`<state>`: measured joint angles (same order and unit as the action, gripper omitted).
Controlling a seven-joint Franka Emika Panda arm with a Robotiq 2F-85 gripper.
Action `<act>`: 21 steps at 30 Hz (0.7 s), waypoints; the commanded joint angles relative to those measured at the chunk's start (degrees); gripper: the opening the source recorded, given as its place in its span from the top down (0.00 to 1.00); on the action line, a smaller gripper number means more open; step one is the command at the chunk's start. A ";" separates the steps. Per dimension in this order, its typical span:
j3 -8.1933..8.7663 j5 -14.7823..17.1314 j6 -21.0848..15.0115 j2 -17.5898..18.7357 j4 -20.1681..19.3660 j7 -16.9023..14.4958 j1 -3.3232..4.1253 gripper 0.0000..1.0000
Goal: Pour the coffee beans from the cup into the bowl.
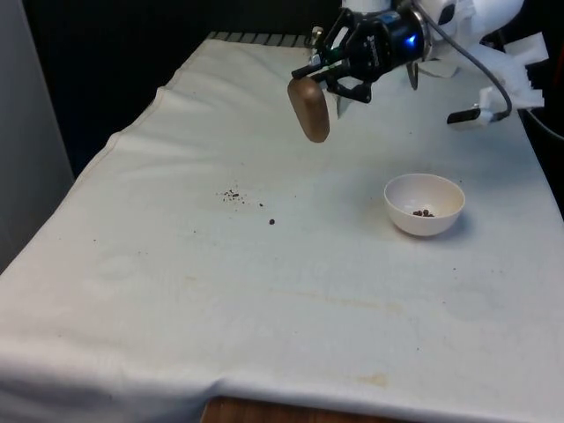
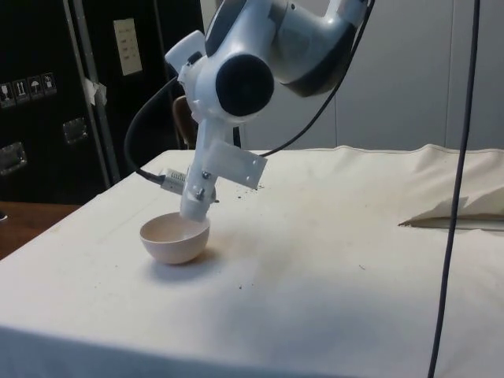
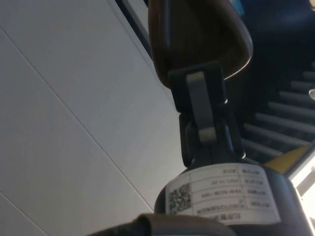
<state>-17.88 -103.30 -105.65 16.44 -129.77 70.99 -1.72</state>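
The table is covered by a creased white cloth, under which bare wood is seen at the near edge. Dark cabinets with metal rails are seen behind, beside pale wall panels. What may be a grey wall is seen on the front view's left.

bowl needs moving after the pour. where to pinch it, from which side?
Pinch the bowl at its rim, coming straight down from above, one finger inside and one outside the wall. It sits upright and open, its rounded sides likely give no side hold, and the few beans lie at the bottom, clear of the rim.
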 commanded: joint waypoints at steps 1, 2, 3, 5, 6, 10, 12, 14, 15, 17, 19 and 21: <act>0.17 0.29 -1.78 -0.57 -0.40 -0.06 -0.52 1.00; 0.40 0.40 -2.06 -0.69 -0.40 -0.06 -0.46 1.00; 0.63 0.46 -2.46 -0.74 -0.40 -0.11 -0.52 1.00; 0.92 0.57 -2.81 -0.80 -0.40 -0.11 -0.52 1.00; 1.38 0.80 -3.55 -0.97 -0.40 -0.11 -0.52 1.00; 2.46 1.15 -5.16 -1.26 -0.34 -0.17 -0.52 1.00; 3.27 1.26 -6.36 -1.38 -0.34 -0.11 -0.46 1.00; 3.67 1.03 -5.44 -0.97 -0.06 0.00 0.00 1.00; 3.84 1.20 -7.10 -1.60 -0.34 -0.06 -0.57 1.00; 4.41 1.15 -7.68 -1.78 -0.34 0.00 -0.57 1.00; 5.04 1.15 -8.48 -1.95 -0.40 0.11 -0.57 1.00; 5.67 1.20 -9.28 -2.06 -0.40 0.17 -0.52 1.00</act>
<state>-11.97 -102.16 -113.85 14.84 -129.83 71.05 -1.78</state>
